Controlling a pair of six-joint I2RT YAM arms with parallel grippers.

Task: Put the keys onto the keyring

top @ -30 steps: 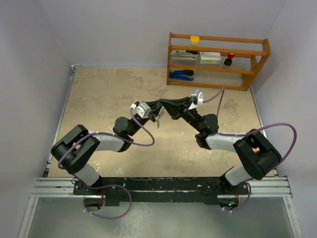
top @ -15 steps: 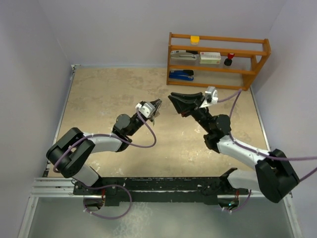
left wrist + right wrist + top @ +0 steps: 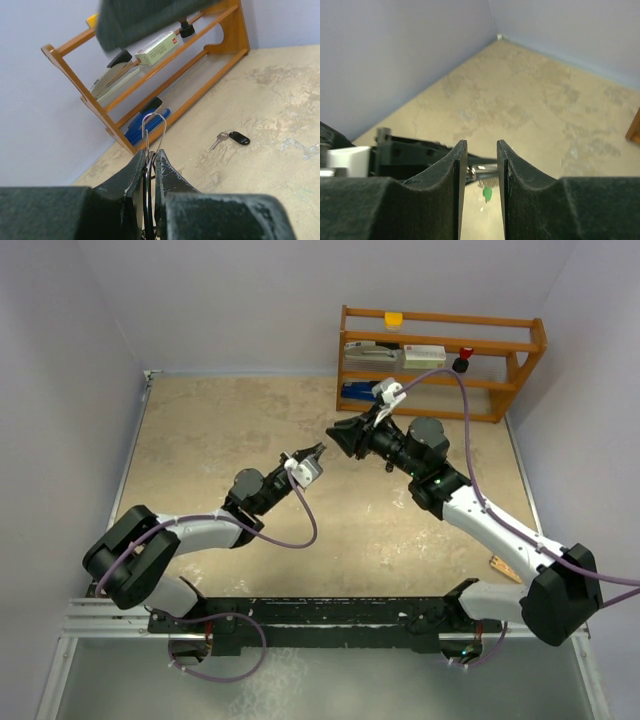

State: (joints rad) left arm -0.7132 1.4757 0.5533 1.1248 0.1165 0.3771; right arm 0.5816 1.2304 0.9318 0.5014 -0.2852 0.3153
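Note:
My left gripper (image 3: 150, 154) is shut on the keyring (image 3: 154, 127), whose thin wire loop sticks up between the fingers. In the top view it (image 3: 312, 455) is held above the middle of the table. My right gripper (image 3: 340, 437) hovers just right of it, open and empty. In the right wrist view its jaws (image 3: 481, 145) frame the green-headed key (image 3: 487, 193) and small silver keys (image 3: 480, 172) hanging under the left gripper. A black key (image 3: 239, 138) fob, with a silver key (image 3: 219, 140) beside it, lies on the table near the shelf.
An orange wooden shelf (image 3: 440, 360) with a stapler, a box and small items stands at the back right; it also shows in the left wrist view (image 3: 165, 75). A small wooden piece (image 3: 503, 568) lies at the right. Walls close in the left and back sides.
The two grippers were touching a second ago. My right gripper has pulled away, up and back toward the shelf. My left gripper has barely shifted, still holding the keyring.

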